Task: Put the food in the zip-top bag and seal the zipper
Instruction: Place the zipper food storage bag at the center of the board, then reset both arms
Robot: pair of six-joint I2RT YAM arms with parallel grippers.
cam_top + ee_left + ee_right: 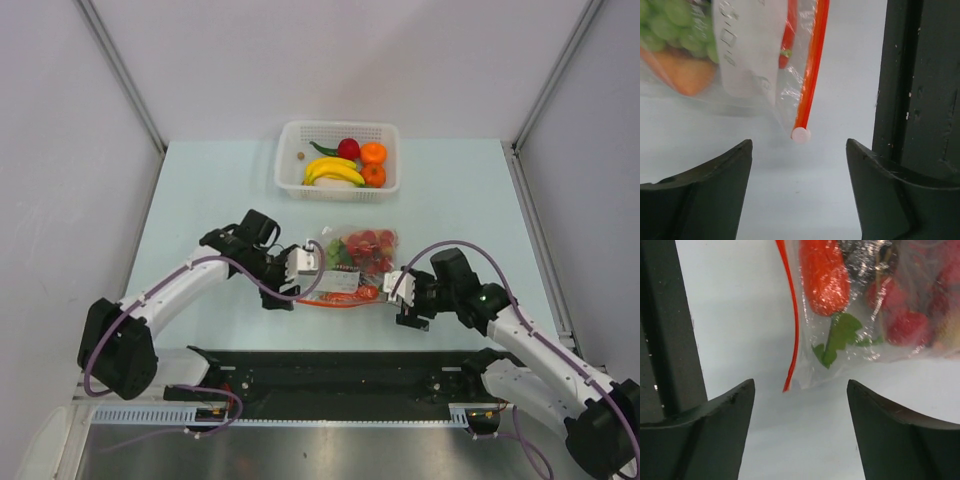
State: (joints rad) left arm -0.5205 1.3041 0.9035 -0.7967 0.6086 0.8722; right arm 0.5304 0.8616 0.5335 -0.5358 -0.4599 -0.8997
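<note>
The zip-top bag (358, 262) lies flat on the pale table (200, 200), filled with toy food. At its left end the left gripper (799, 145) is spread open and empty, with the zipper (812, 65) tip just ahead of its fingers. Green grapes (670, 25), a carrot (825, 275) and red berries (905, 325) show inside. At the right corner the right gripper (800, 385) is likewise released, holding nothing.

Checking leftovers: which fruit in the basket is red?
The apple at the far side of the basket, left of the upper orange; the others are orange, yellow or green.
</note>
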